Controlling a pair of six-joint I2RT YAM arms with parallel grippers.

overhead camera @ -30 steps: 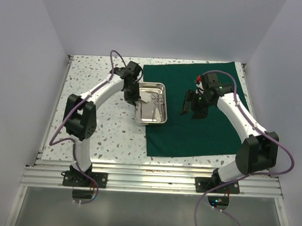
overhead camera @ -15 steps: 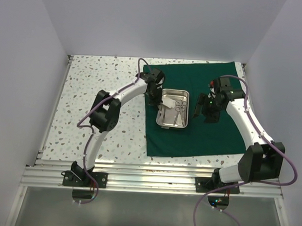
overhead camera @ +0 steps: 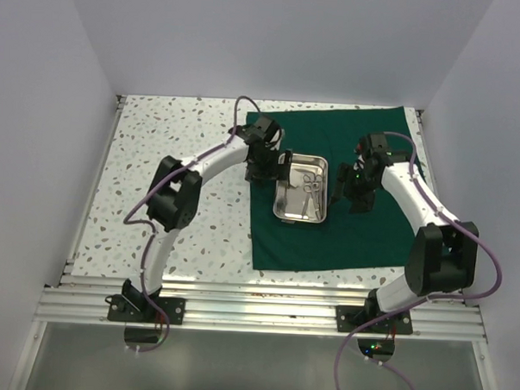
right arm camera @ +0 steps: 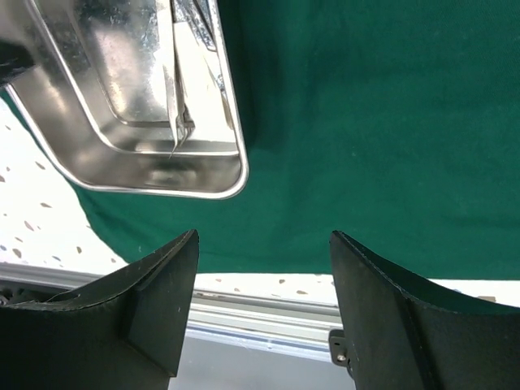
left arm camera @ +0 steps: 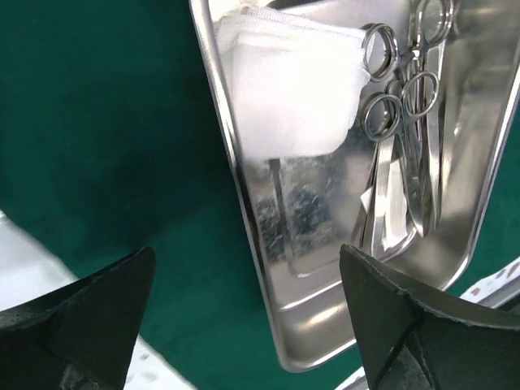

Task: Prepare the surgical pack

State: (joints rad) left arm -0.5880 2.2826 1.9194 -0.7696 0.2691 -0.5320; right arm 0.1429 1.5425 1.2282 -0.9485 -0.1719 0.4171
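The dark green drape (overhead camera: 371,230) lies flat on the right half of the table. The steel tray (overhead camera: 299,220) rests on it, holding scissor-like instruments (overhead camera: 309,184). In the left wrist view the tray (left arm camera: 244,203) holds white gauze (left arm camera: 288,89) and the instruments (left arm camera: 410,138). My left gripper (overhead camera: 278,168) stands open at the tray's left side, its jaws either side of the rim (left arm camera: 248,325) without gripping it. My right gripper (overhead camera: 346,197) hovers open just right of the tray, over bare drape (right arm camera: 374,122), nothing between its fingers (right arm camera: 264,301).
Speckled white tabletop (overhead camera: 175,157) shows left of the drape. White walls close in the back and both sides. The aluminium rail (right arm camera: 260,325) runs along the near edge, below the drape's front hem.
The left gripper carried the tray rightward from over the drape's left edge and set it down on the drape, then let go of its rim and opened. The right gripper moved aside to the right and stayed open.
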